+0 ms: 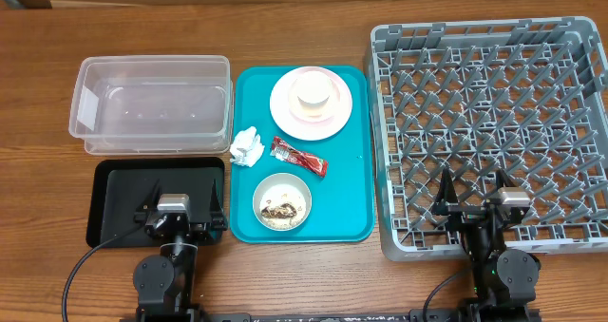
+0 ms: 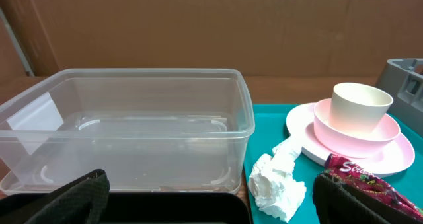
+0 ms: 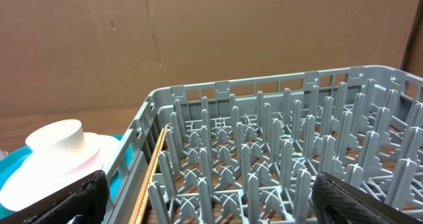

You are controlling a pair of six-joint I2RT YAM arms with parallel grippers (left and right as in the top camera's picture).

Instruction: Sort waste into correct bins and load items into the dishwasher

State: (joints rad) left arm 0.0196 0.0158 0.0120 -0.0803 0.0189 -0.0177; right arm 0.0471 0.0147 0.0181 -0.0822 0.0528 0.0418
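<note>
A crumpled white napkin and a red snack wrapper lie on the teal tray. A whitish bowl holds rice and brown scraps. A cream cup stands in a bowl on the pink plate. The clear tub and black tray are at the left. The grey rack is at the right. My left gripper is open and empty over the black tray. My right gripper is open and empty over the rack's near edge. The left wrist view shows the napkin, wrapper, cup and tub.
A wooden stick lies along the rack's left inner wall. A brown cardboard wall stands behind the table. Bare wooden table shows in front of the trays.
</note>
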